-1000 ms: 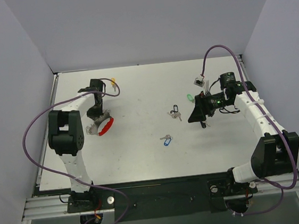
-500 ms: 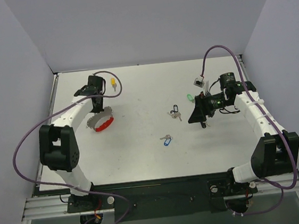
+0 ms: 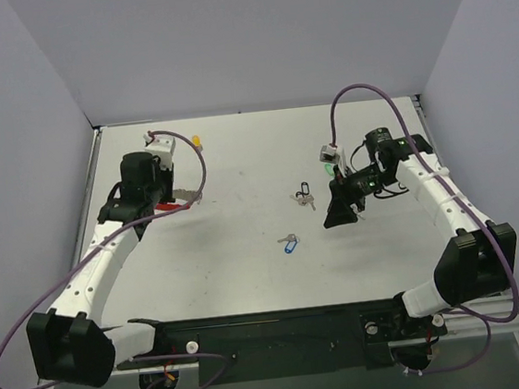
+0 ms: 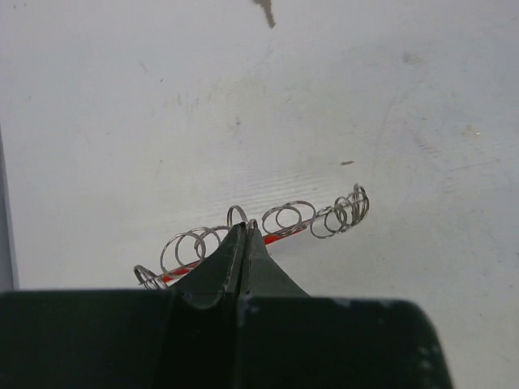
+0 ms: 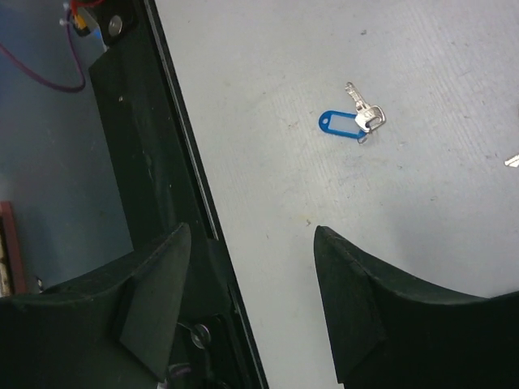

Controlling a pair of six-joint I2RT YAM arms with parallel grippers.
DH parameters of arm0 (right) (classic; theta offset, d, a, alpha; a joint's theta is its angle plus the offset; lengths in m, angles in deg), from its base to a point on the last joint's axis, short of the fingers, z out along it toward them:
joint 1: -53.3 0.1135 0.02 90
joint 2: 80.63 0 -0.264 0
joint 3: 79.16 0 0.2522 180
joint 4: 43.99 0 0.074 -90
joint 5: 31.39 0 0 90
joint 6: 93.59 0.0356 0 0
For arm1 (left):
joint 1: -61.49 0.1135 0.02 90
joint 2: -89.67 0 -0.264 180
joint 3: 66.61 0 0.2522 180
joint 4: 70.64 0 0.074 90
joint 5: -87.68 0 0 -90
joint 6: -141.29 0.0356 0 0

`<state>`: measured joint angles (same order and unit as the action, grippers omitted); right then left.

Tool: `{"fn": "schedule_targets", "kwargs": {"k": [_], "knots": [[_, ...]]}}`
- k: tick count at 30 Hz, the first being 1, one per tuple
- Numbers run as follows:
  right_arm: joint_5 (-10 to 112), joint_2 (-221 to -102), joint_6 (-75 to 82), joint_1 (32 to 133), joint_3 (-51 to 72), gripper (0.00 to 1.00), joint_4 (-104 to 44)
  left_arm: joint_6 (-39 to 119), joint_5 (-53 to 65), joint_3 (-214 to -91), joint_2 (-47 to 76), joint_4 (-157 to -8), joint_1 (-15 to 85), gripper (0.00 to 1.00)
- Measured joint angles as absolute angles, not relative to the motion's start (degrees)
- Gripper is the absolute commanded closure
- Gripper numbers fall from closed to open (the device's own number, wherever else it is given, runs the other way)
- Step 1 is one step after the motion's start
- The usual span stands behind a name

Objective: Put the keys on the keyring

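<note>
Now the left claw [image 4: 246, 237] pinches the keyring [image 4: 280, 235] while the open right claw [image 5: 251, 243] hovers nearest the blue-tagged key [image 5: 340, 123]

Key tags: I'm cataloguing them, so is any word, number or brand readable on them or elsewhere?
No text can be read anywhere.
The blue tag shows no writing in the right wrist view; the black tag is too small to tell.

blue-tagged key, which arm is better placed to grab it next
Right, probably. The right gripper is open and empty with the blue-tagged key lying just ahead of it; the left gripper is shut on the keyring, farther off.
</note>
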<state>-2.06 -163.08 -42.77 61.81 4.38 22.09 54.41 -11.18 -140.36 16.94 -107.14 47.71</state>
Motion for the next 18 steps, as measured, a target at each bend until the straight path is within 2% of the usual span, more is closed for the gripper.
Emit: {"fn": "schedule_targets", "kwargs": {"k": [4, 8, 13, 18], "knots": [[-0.3, -163.1, -51.6, 66.4, 7.1, 0.34, 27.2, 55.2, -2.9, -137.3, 23.0, -102.7, 47.7, 1.0], [3.0, -163.1, -60.8, 73.5, 10.5, 0.31, 30.7, 55.6, 5.1, -133.5, 27.2, -97.9, 47.7, 1.0], [4.3, -165.2, -68.5, 81.3, 18.1, 0.36, 33.9, 56.6, 17.8, -125.1, 33.8, -91.8, 46.8, 1.0], [3.8, -170.4, -67.7, 86.6, 25.9, 0.42, 34.2, 56.2, 29.4, -119.0, 39.1, -84.9, 42.9, 1.0]]}}
